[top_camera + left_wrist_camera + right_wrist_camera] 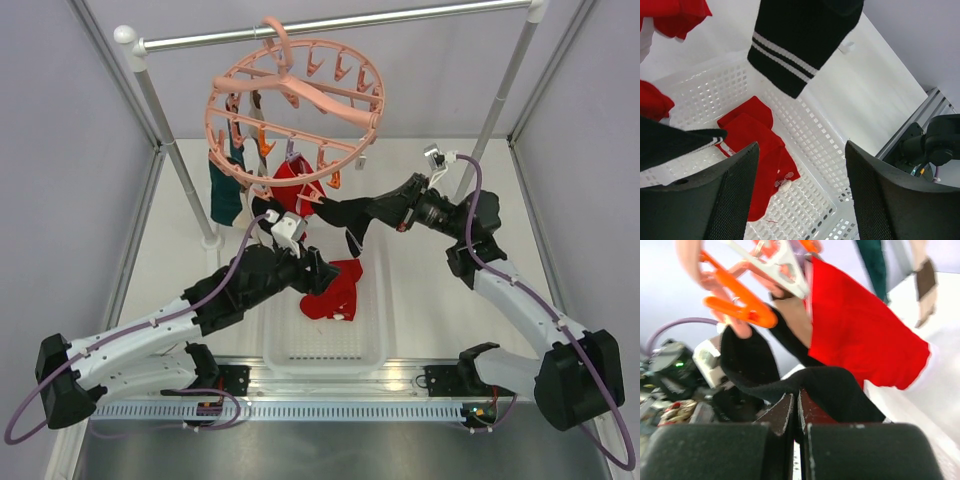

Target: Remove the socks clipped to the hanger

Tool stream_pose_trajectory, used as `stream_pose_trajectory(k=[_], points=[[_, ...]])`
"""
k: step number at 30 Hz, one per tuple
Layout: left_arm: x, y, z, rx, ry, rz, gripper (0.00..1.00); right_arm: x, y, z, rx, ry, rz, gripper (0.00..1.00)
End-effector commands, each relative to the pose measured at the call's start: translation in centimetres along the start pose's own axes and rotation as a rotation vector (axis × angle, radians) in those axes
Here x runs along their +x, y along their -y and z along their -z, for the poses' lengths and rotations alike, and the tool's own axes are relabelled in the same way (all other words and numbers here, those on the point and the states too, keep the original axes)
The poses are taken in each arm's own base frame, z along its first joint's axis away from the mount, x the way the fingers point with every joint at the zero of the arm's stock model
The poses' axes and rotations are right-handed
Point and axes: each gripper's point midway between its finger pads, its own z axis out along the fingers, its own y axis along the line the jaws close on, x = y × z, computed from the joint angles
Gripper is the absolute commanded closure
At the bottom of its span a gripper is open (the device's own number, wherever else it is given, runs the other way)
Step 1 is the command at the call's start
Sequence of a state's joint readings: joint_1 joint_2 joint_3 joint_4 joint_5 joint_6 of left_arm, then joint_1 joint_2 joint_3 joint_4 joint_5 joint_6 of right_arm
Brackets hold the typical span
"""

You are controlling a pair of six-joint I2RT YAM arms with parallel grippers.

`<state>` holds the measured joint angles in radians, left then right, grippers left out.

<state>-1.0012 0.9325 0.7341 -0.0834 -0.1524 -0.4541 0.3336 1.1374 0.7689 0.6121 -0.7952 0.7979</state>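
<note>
The salmon-pink hanger (295, 110) hangs by its hook from the metal rail. A teal sock (225, 190) and a red sock (288, 178) hang from its clips. My right gripper (372, 212) is shut on a black sock (340, 213) that stretches up toward the clips. In the right wrist view the jaws (796, 397) pinch this black sock (840, 387) beside the red sock (865, 340). My left gripper (320, 275) is open and empty over the basket. Its wrist view (802, 150) shows red socks (760, 150) in the basket and a black sock's striped end (795, 45) hanging above.
A white perforated basket (325, 345) sits at the table's middle front with red socks (335, 290) in it. The metal rail (340, 25) stands on two poles (175, 150) at the back. Orange clips (735, 305) dangle close to my right gripper.
</note>
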Motion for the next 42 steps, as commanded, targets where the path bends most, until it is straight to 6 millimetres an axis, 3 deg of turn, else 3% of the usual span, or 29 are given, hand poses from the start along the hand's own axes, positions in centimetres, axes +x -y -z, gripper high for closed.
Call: stream_pose_trajectory(k=[1,11,12,13,25,30,33,34,36,37,39,41,42], points=[[-1.7,1.4,-0.3,0.068,0.078,-0.013,0.27,-0.5,-3.8,0.4,-0.189,0.012,-0.003,0.99],[-2.5,1.7,-1.7,0.079,0.134,-0.012,0.24,0.5,-6.4,1.8,-0.396,0.03,-0.223,0.99],[-2.5,1.7,-1.9,0.077,0.133,-0.012,0.21,0.5,-6.5,2.0,-0.411,0.034,-0.233,0.99],[-2.5,1.8,-2.1,0.077,0.133,-0.013,0.08,0.4,-7.2,2.3,-0.444,0.036,-0.243,0.99],[-3.7,2.1,-4.6,0.027,0.201,-0.016,0.09,1.1,-6.6,1.7,-0.453,0.03,-0.294,0.99],[-4.3,2.0,-5.2,-0.032,0.235,-0.013,0.15,1.2,-6.8,1.6,-0.459,0.026,-0.306,0.99],[-4.4,2.0,-5.4,-0.056,0.247,-0.008,0.3,1.3,-7.0,1.6,-0.462,0.019,-0.312,0.99],[-4.5,2.2,-5.3,-0.052,0.253,-0.008,0.48,1.4,-7.0,1.6,-0.463,0.016,-0.312,0.99],[-4.2,2.3,-5.5,-0.058,0.248,-0.014,0.63,1.5,-7.0,1.6,-0.459,0.014,-0.31,0.99],[-4.3,2.3,-5.5,-0.063,0.25,-0.015,0.79,1.6,-6.9,1.6,-0.45,0.013,-0.306,0.99],[-3.9,2.4,-5.5,-0.067,0.242,-0.022,0.97,1.9,-6.5,1.5,-0.429,0.009,-0.301,0.97],[-3.4,2.5,-5.6,-0.064,0.232,-0.026,0.98,2.2,-5.6,1.1,-0.378,0.003,-0.283,0.93],[-3.2,2.6,-5.6,-0.061,0.226,-0.028,0.98,2.3,-5.3,0.9,-0.357,0.006,-0.275,0.86]])
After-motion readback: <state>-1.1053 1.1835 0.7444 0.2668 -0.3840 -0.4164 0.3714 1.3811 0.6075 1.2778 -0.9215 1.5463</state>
